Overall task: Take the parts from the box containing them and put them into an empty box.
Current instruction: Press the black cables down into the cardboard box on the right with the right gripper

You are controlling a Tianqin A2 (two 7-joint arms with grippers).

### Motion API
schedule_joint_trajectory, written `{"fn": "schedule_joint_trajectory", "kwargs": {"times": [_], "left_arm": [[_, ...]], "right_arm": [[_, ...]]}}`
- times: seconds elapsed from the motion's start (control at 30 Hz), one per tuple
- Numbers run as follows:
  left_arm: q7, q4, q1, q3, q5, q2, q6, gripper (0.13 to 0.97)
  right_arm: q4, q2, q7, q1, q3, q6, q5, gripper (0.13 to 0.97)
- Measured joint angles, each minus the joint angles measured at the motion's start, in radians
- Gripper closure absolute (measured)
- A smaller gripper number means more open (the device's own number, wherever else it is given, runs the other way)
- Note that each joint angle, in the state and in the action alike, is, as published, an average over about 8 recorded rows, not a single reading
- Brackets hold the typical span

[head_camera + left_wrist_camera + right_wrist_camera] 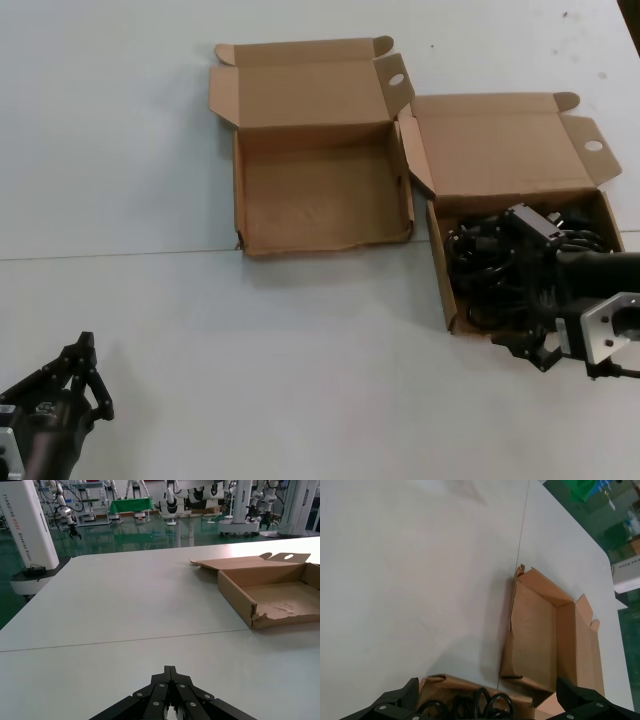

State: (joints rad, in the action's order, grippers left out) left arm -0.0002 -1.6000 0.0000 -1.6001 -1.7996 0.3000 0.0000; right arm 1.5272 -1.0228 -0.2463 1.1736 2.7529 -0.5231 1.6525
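Observation:
The empty box (320, 195), nearly square with a wavy front wall, lies open at the table's middle back; its torn wall (260, 617) shows in the left wrist view. Right of it stands the box containing them (439, 268), lid up, filled with tangled black parts (488, 268). My right gripper (522, 288) hangs low over those parts, open wide, one finger near the box's back and one past its front wall. In the right wrist view black loops of the parts (492, 705) lie between the spread fingers (395, 705). My left gripper (82, 352) is parked shut at the near left.
A seam line (120, 255) crosses the white table along the empty box's front. The two boxes touch at their adjoining lid flaps (408, 130). Beyond the table's far edge stand other robots and a green floor (125, 530).

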Motion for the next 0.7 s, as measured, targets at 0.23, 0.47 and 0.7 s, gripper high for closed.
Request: {"fn": "schedule_joint_trajectory", "kwargs": {"times": [0.23,0.47,0.7], "left_arm": [[0.000,0.000,0.000,0.000,0.000,0.000,0.000,0.941],[0.000,0.000,0.000,0.000,0.000,0.000,0.000,0.941],[0.000,0.000,0.000,0.000,0.000,0.000,0.000,0.941]], "right_arm": [[-0.019,0.009,0.000,-0.041,-0.073,-0.034,-0.049,0.129],[-0.034,0.088,0.000,-0.216,-0.368,-0.171,-0.254,0.129],[-0.035,0.245,0.000,-0.371,-0.688,-0.350,-0.524,0.129]]}}
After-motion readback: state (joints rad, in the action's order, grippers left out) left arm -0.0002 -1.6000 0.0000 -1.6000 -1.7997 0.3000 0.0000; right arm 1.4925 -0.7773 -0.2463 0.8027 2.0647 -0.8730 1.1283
